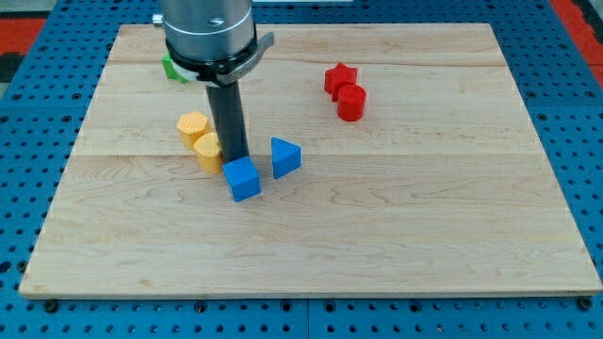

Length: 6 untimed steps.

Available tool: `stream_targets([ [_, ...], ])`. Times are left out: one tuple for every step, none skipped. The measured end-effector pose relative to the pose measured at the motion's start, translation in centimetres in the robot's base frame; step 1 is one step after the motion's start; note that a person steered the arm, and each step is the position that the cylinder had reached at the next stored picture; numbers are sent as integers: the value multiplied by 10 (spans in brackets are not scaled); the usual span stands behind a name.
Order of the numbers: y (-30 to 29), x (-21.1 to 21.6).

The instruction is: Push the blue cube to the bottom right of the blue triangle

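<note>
Sitting on the wooden worktop point(396, 245), the blue cube point(242, 178) lies just left of and slightly below the blue triangle point(285, 156). It looks light, rigid and smooth, likely to slide or spin; push squarely on its left face. My tip point(236, 158) touches its top-left edge, rod upright beside two yellow blocks point(201, 137). No jaws exist here.

arm: one, enters from the far edge, left of centre | wrist: grey cylindrical housing with dark collar, vertical | rod: straight, dark, upright, pointing down | my tip point(236, 158): low at tabletop level, left of centre, very end partly hidden
</note>
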State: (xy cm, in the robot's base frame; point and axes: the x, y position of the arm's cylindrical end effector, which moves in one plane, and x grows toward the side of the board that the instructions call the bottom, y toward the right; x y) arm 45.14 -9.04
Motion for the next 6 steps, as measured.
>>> stream_targets([
  [-18, 0],
  [-40, 3],
  [-13, 38],
  [10, 48],
  [64, 34],
  [73, 35],
])
